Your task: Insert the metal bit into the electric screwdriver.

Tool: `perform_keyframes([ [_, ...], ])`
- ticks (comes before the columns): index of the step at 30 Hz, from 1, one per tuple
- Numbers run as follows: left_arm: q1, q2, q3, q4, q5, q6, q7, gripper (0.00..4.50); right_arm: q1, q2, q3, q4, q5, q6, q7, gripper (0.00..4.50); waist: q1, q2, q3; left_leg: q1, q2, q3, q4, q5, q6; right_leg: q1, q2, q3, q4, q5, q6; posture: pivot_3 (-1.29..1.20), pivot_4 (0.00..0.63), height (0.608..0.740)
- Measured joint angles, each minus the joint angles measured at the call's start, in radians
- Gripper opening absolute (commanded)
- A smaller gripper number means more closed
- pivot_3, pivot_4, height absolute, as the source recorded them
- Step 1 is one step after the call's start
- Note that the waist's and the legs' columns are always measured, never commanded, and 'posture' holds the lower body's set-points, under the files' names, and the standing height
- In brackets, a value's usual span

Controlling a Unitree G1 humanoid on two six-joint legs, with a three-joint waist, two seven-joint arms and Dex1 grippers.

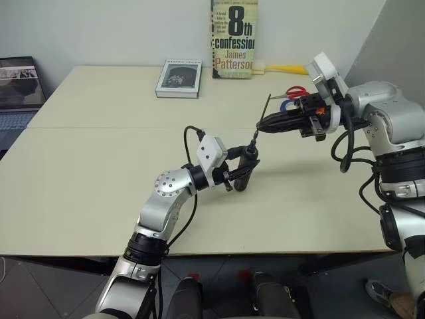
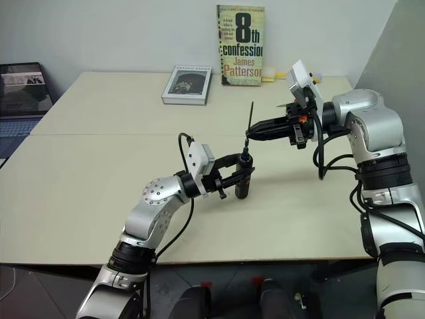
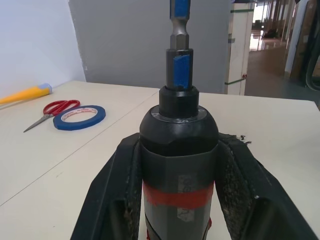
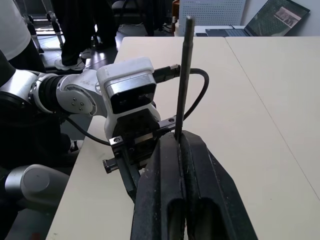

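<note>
My left gripper (image 1: 240, 170) is shut on the electric screwdriver (image 1: 246, 163), a black tool with a red band (image 3: 176, 196), held upright over the table's middle. A short hex piece with blue tape (image 3: 180, 37) stands up from its top. The metal bit (image 1: 266, 107), a thin dark rod, rises from the tips of my right gripper (image 1: 260, 125), which is shut on its lower end. That gripper reaches in from the right, its tips just above and to the right of the screwdriver's top, meeting the top of the hex piece. In the right wrist view the metal bit (image 4: 184, 75) stands between the closed fingers (image 4: 165, 180).
A paperback (image 1: 233, 38) stands against the back wall beside a flat grey book (image 1: 179, 78). Red scissors (image 1: 297, 92), a blue tape roll (image 1: 289, 105) and a yellow-handled brush (image 1: 285, 68) lie behind my right gripper. A laptop (image 1: 18, 90) sits at far left.
</note>
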Motion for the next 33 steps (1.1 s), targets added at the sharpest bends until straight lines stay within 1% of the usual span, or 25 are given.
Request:
perform_keyframes([
  [13, 0.003, 0.002, -0.003, -0.001, 0.002, -0.012, -0.001, 1.65, 0.001, 0.007, 0.025, 0.003, -0.017, 0.006, 0.001, 0.0, 0.0, 0.0, 0.0, 0.0, 0.0, 0.0, 0.0, 0.0, 0.0, 0.0, 0.0, 0.0, 0.0, 0.0, 0.0, 0.0, 0.15, 0.74],
  [15, 0.003, 0.002, -0.004, -0.001, 0.002, -0.012, -0.001, 1.65, 0.001, 0.006, 0.025, 0.002, -0.017, 0.009, 0.001, 0.41, 0.0, 0.0, 0.0, 0.0, 0.0, 0.0, 0.0, 0.0, 0.0, 0.0, 0.0, 0.0, 0.0, 0.0, 0.0, 0.0, 0.15, 0.74],
  [16, 0.003, 0.002, -0.004, -0.001, 0.002, -0.012, -0.001, 1.65, 0.001, 0.006, 0.025, 0.002, -0.018, 0.01, 0.001, 0.5, 0.0, 0.0, 0.0, 0.0, 0.0, 0.0, 0.0, 0.0, 0.0, 0.0, 0.0, 0.0, 0.0, 0.0, 0.0, 0.0, 0.15, 0.74],
  [21, 0.004, 0.005, -0.005, -0.004, 0.003, -0.014, -0.002, 1.65, 0.001, 0.006, 0.027, 0.002, -0.034, 0.025, 0.001, 1.62, 0.0, 0.0, 0.0, 0.0, 0.0, 0.0, 0.0, 0.0, 0.0, 0.0, 0.0, 0.0, 0.0, 0.0, 0.0, 0.0, 0.15, 0.74],
  [33, 0.004, 0.005, -0.006, -0.005, 0.003, -0.015, -0.002, 1.65, 0.007, -0.01, 0.027, -0.024, -0.035, 0.028, 0.001, 1.64, 0.0, 0.0, 0.0, 0.0, 0.0, 0.0, 0.0, 0.0, 0.0, 0.0, 0.0, 0.0, 0.0, 0.0, 0.0, 0.0, 0.15, 0.74],
])
